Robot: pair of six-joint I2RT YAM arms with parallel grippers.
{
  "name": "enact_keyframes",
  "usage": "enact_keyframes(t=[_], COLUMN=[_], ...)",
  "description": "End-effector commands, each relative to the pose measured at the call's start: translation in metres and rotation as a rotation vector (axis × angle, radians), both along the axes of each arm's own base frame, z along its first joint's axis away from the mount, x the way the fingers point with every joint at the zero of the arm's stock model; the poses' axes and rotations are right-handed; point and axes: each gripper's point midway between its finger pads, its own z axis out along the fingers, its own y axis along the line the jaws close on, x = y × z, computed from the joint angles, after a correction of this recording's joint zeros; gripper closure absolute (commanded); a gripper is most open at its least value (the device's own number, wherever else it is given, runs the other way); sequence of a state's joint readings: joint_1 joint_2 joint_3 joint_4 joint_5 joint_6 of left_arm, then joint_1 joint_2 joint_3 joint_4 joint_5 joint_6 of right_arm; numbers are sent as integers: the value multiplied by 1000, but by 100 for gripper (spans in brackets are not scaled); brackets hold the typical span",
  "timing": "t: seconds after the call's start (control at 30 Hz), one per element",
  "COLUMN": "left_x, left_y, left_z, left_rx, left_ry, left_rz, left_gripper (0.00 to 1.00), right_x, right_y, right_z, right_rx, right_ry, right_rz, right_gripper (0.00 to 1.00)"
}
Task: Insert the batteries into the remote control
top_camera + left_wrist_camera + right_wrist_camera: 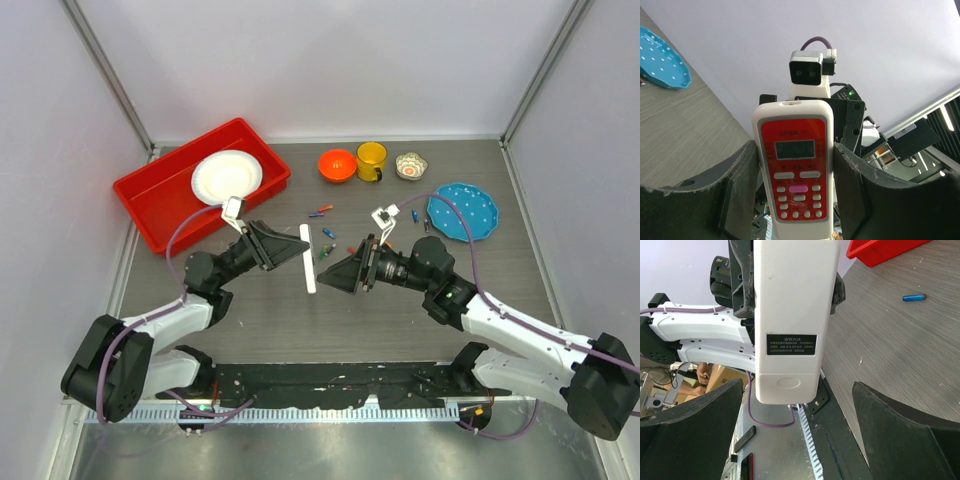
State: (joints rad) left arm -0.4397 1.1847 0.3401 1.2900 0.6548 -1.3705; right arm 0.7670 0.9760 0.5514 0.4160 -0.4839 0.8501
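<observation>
My left gripper (298, 250) is shut on the remote control (309, 258) and holds it above the table's middle, edge-on in the top view. In the left wrist view the remote (796, 170) shows its red button panel and screen between my fingers (740, 190). My right gripper (330, 272) is open just right of the remote, not touching it. In the right wrist view the remote's plain white back (790, 315) faces me, with its cover panel (787, 385) in place. Several small batteries (320, 211) lie scattered on the table behind the grippers; a blue one (914, 297) shows in the right wrist view.
A red bin (160, 205) holding a white plate (227, 175) stands at the back left. An orange bowl (338, 165), a yellow mug (372, 160) and a small patterned bowl (411, 166) line the back. A blue plate (463, 211) lies at the right.
</observation>
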Motion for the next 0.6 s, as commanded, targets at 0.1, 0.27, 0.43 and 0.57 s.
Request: enact_keyframes(t=[0.1, 0.27, 0.43, 0.57], left_x=[-20, -21, -22, -23], left_y=[7, 7, 7, 8], left_z=[54, 54, 56, 56], left_rx=[-124, -126, -132, -134], left_ry=[-274, -272, -276, -275], left_rz=[11, 14, 16, 15], left_gripper=[100, 100, 100, 100], right_x=[1, 0, 1, 3], right_y=[15, 24, 31, 34], right_z=[40, 39, 29, 23], right_rx=[108, 101, 69, 60], right_ry=[-84, -88, -80, -76], right_rz=[9, 29, 28, 26], right_gripper=[4, 4, 4, 11])
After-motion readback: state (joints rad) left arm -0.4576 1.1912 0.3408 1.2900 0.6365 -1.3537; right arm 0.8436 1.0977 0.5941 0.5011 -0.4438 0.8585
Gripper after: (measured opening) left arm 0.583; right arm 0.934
